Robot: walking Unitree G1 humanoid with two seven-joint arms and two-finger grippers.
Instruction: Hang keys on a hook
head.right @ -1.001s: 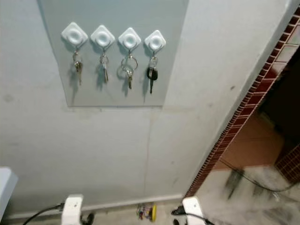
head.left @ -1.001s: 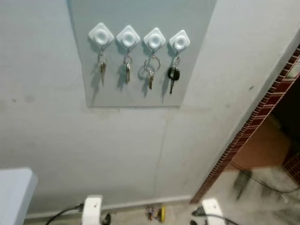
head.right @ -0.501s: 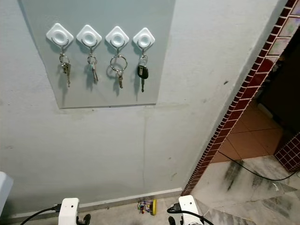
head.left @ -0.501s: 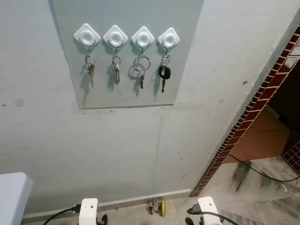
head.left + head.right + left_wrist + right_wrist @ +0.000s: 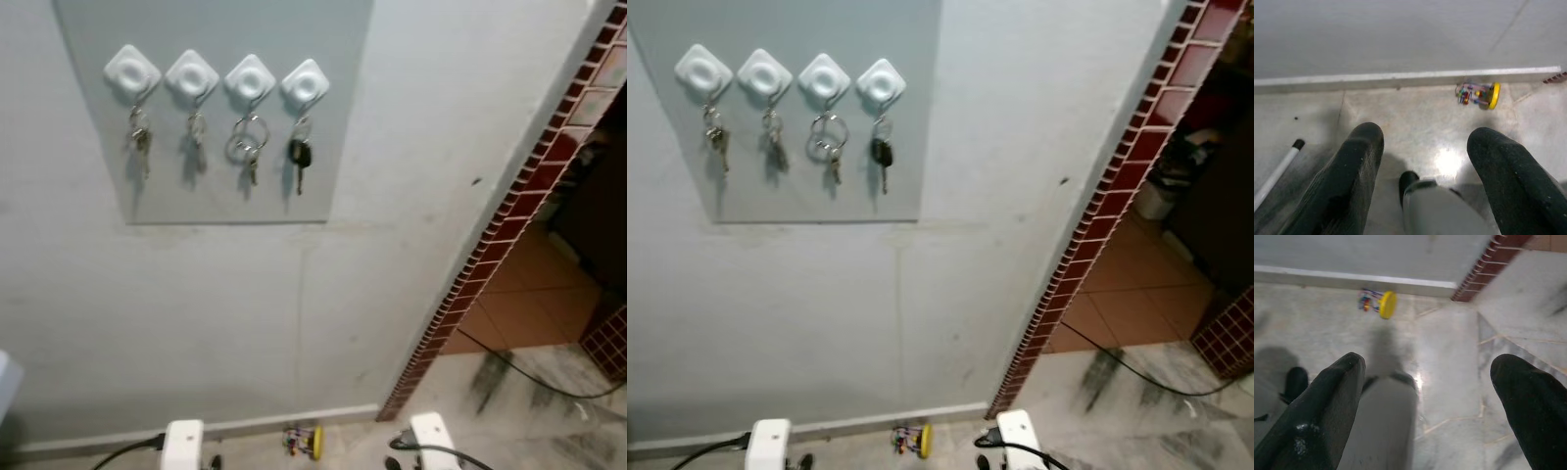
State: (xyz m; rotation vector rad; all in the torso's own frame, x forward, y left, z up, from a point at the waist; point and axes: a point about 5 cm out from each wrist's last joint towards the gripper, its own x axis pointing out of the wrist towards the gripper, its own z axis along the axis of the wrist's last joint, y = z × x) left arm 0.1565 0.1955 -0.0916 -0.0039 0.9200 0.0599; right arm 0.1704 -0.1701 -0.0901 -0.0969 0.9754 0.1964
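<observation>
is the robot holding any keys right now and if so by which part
No. Both the left gripper and right gripper hang open with nothing between their fingers.

Floor and wall board, from my seat

I see a marble floor (image 5: 1415,127) with a small yellow toy (image 5: 1479,94) lying by the skirting, ahead of my left fingers (image 5: 1354,166) and spread right fingers (image 5: 1327,406). A white pole (image 5: 1276,169) lies beside them. The board (image 5: 216,186) carries four hooks (image 5: 191,74), keys (image 5: 299,157) on each.
</observation>
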